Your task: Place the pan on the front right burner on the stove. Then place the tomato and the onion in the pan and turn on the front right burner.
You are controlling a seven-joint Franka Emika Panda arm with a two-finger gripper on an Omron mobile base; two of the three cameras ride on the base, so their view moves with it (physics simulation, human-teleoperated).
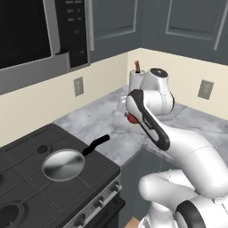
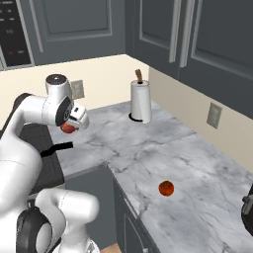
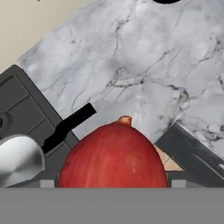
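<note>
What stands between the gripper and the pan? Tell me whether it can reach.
Probably yes. The gripper, holding the onion, hangs over the counter beside the stove, and the pan lies open with nothing between them.

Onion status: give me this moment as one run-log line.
pan: on stove | onion: held in gripper, off the counter | tomato: on counter
</note>
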